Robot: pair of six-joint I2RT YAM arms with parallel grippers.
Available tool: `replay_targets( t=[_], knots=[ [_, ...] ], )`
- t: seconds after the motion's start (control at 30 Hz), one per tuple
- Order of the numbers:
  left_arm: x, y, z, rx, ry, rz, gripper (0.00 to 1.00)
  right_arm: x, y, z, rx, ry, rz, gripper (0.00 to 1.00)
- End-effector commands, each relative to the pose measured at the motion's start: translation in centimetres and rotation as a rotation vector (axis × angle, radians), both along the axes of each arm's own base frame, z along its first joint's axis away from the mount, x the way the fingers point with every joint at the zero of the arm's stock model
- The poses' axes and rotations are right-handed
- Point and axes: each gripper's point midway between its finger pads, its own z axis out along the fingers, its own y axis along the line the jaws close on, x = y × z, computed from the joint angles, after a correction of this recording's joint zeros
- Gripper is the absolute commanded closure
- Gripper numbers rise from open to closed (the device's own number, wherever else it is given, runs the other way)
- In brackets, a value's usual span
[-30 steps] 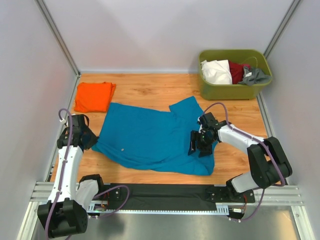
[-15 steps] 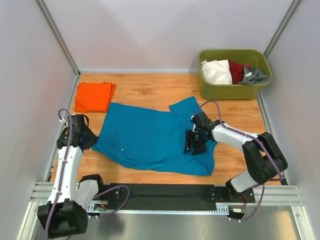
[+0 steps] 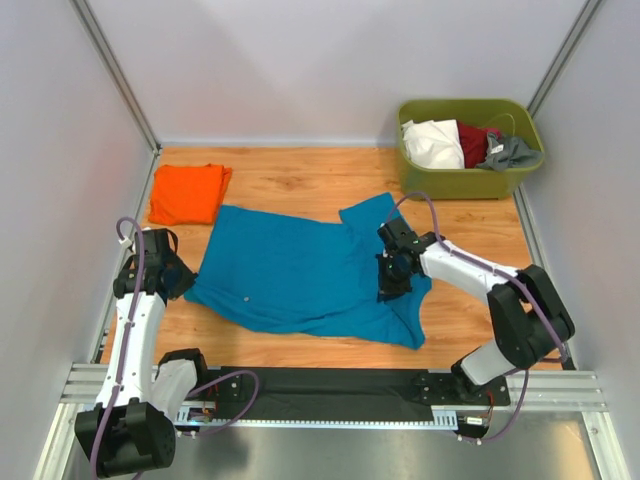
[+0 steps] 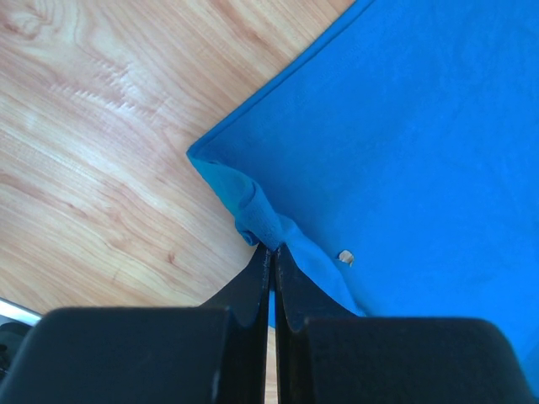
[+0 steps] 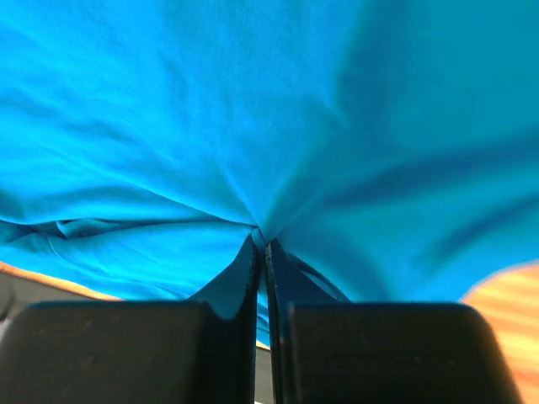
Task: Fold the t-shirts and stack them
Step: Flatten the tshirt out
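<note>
Seen from above, the right gripper (image 3: 389, 283) hides the cloth below it. Its wrist view shows the jaws pressed together on a pinch of the teal t-shirt (image 3: 290, 275), which is spread in the frame's middle. The left gripper (image 4: 269, 251) pinches the shirt's bunched left corner. The folded orange t-shirt (image 3: 188, 193) lies upper left, apart. Bare wood is open along the top, left of the green tub (image 3: 455, 183).
</note>
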Motion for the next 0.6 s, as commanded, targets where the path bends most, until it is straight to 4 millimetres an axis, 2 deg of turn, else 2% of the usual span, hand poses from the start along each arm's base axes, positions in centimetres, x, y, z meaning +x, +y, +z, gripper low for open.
replay_targets(
  t=[0.0,0.07,0.1,0.13,0.2,0.23,0.3,0.33,0.37,0.4,0.43,0.47,0.5,0.57],
  knots=[
    [0.8,0.1,1.4,0.015,-0.046,-0.015,1.00,2.4,-2.6,2.9,-0.116,-0.138,-0.060,1.00],
    [1.1,0.2,1.8,0.018,-0.054,-0.016,1.00,3.9,-4.3,4.3,-0.134,-0.180,-0.121,1.00],
    [1.4,0.2,2.2,0.019,-0.067,-0.021,1.00,4.7,-4.5,5.3,-0.113,-0.204,-0.141,1.00],
    [1.6,0.1,2.4,0.018,-0.070,-0.027,1.00,6.4,-5.0,6.8,-0.086,-0.250,-0.175,1.00],
    [2.3,-0.1,3.0,0.011,-0.091,-0.044,1.00,8.0,-3.7,9.6,0.019,-0.321,-0.157,1.00],
    [2.6,-0.2,3.2,0.010,-0.101,-0.054,1.00,9.4,-2.4,11.8,0.088,-0.405,-0.111,1.00],
    [2.9,-0.2,3.3,0.005,-0.105,-0.056,1.00,10.2,-1.9,13.7,0.130,-0.482,-0.098,1.00],
    [2.9,-0.2,3.2,0.007,-0.104,-0.055,1.00,10.2,-1.9,13.2,0.129,-0.492,-0.099,0.99],
    [3.0,-0.1,3.2,0.010,-0.107,-0.054,1.00,10.0,-2.2,12.5,0.116,-0.479,-0.094,0.94],
    [2.9,-0.1,2.7,0.008,-0.096,-0.051,1.00,9.6,-2.5,10.8,0.090,-0.434,-0.095,0.88],
    [3.0,-0.1,2.6,0.007,-0.098,-0.050,1.00,8.4,-2.9,9.1,0.062,-0.369,-0.091,0.76],
    [3.0,-0.2,2.5,0.002,-0.094,-0.052,1.00,7.3,-3.2,7.3,0.040,-0.299,-0.093,0.58],
    [3.0,-0.3,2.2,-0.003,-0.088,-0.057,1.00,6.4,-3.3,5.8,0.023,-0.232,-0.092,0.50],
    [3.0,-0.4,1.8,-0.013,-0.080,-0.059,1.00,4.5,-3.3,4.6,0.032,-0.146,-0.087,0.35]
  ],
)
